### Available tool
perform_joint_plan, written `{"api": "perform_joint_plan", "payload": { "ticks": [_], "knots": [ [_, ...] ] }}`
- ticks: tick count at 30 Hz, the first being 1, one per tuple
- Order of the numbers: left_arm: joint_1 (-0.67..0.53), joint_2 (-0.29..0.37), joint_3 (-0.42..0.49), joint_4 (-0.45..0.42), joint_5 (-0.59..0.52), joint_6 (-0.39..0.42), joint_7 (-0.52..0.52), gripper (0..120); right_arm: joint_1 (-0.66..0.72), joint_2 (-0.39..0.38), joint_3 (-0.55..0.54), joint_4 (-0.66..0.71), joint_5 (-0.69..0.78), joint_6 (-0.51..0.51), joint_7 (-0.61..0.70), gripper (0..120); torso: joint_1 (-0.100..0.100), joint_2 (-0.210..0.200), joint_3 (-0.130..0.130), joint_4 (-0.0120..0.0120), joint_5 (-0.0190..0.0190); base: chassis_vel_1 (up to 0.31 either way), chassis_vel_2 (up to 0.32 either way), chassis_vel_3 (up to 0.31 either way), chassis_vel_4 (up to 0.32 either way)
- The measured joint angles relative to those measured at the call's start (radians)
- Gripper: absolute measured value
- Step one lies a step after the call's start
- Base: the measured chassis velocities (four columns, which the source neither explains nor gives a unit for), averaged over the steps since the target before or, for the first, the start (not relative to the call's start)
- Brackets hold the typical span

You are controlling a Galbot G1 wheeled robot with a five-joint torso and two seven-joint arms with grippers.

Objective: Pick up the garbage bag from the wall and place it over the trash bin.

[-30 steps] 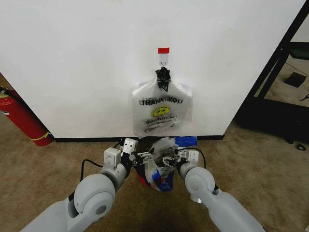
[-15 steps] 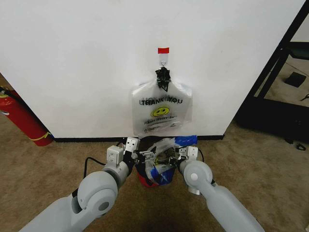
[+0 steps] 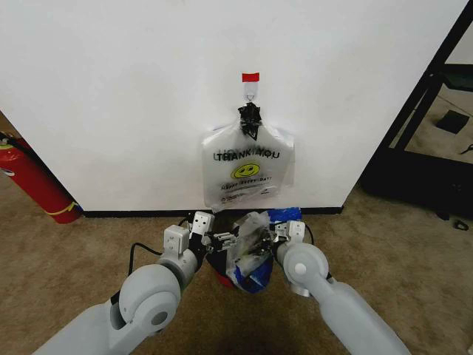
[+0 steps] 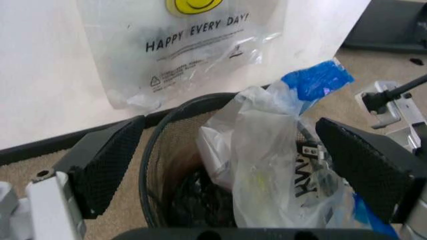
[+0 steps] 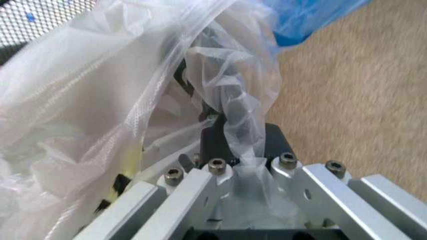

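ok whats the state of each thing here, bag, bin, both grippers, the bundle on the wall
garbage bag: crumpled, partly inside the bin
trash bin: upright, not yet lined
right gripper: shut on a twisted strand of the bag
left gripper: open, above the bin
bundle of bags: hanging on the wall hook

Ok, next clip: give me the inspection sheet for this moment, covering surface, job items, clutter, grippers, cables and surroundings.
Surface: tan carpet, nothing loose on it.
Job items: garbage bag bunched over the trash bin, part of it hanging inside, not spread over the rim; the wall with its hook under red tape.
Clutter: bundle of identical bags hanging from the hook.
Grippers: left gripper open, fingers above the bin, beside the bag; right gripper shut on the garbage bag.
Cables: black cable looped at the left wrist.
Surroundings: red fire extinguisher at left, black frame at right.
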Motion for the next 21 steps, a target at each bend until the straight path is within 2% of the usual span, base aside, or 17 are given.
{"api": "perform_joint_plan", "payload": {
  "ticks": [2, 8, 9, 10, 12, 16, 19, 21],
  "knots": [
    [-0.024, 0.006, 0.005, -0.006, -0.015, 0.0, 0.0, 100, -0.031, -0.005, 0.011, 0.017, -0.099, 0.037, -0.058, 1, 0.0, 0.0, 0.0, -0.0001, 0.0, 0.0, 0.0, 0.0, 0.0],
    [-0.086, 0.026, 0.025, -0.014, -0.041, 0.001, 0.022, 100, -0.059, -0.011, 0.029, 0.043, -0.197, 0.104, -0.131, 1, 0.0, 0.0, 0.0, -0.0006, -0.0001, 0.0, 0.0, 0.0, 0.0],
    [-0.101, 0.046, 0.028, -0.021, -0.046, 0.004, 0.039, 100, -0.058, -0.014, 0.021, 0.041, -0.24, 0.134, -0.168, 1, 0.0, 0.0, 0.0, -0.0006, -0.0001, 0.0, 0.0, 0.0, 0.0],
    [-0.149, 0.077, 0.049, -0.014, -0.052, 0.012, 0.066, 100, -0.056, -0.02, 0.002, 0.037, -0.307, 0.177, -0.23, 1, 0.0, 0.0, 0.0, 0.0006, 0.0001, 0.0, 0.0, 0.0, 0.0],
    [-0.223, 0.089, 0.095, 0.012, -0.077, 0.017, 0.08, 100, -0.064, -0.024, -0.003, 0.042, -0.338, 0.2, -0.263, 1, 0.0, 0.0, 0.0, 0.0005, -0.0001, 0.0, 0.0, 0.0, 0.0],
    [-0.33, 0.077, 0.18, 0.06, -0.122, 0.023, 0.08, 100, -0.079, -0.027, -0.001, 0.043, -0.376, 0.23, -0.293, 1, 0.0, 0.0, 0.0, -0.0004, 0.0002, 0.0, 0.0, 0.0, 0.0],
    [-0.441, 0.036, 0.279, 0.136, -0.169, 0.03, 0.059, 100, -0.098, -0.029, 0.007, 0.043, -0.407, 0.256, -0.313, 1, 0.0, 0.0, 0.0, -0.0003, 0.0001, 0.0, 0.0, 0.0, 0.0],
    [-0.462, 0.028, 0.296, 0.15, -0.178, 0.031, 0.053, 100, -0.102, -0.029, 0.008, 0.041, -0.418, 0.262, -0.317, 1, 0.0, 0.0, 0.0, -0.0003, 0.0001, 0.0, 0.0, 0.0, 0.0]
  ]
}}
